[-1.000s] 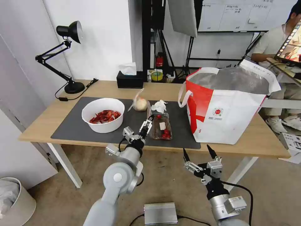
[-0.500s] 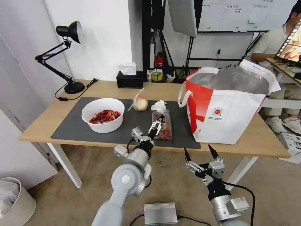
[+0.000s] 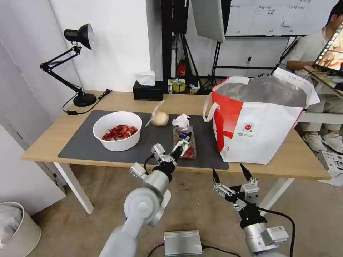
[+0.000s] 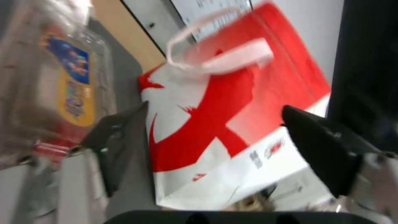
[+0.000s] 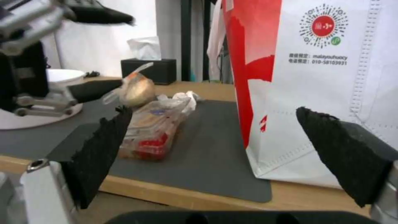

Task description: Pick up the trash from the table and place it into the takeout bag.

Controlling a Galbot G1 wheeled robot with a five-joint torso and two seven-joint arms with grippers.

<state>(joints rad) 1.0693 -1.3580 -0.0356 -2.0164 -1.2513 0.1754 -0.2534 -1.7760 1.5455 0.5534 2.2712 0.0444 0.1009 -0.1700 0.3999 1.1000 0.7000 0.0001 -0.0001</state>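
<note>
While the left hand (image 3: 184, 143) hovers spread apart over the clear tray of cherry tomatoes (image 3: 184, 142) on the counter's (image 3: 107, 98) grey mat (image 3: 150, 142), the right hand (image 3: 230, 172) waits unclenched in front of the counter edge, near the takeout bag (image 3: 261, 121).

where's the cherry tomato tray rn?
Head view: the cherry tomato tray lies on the dark mat, mid-table, just in front of the crumpled tissue and left of the takeout bag, with the left gripper over it.
</note>
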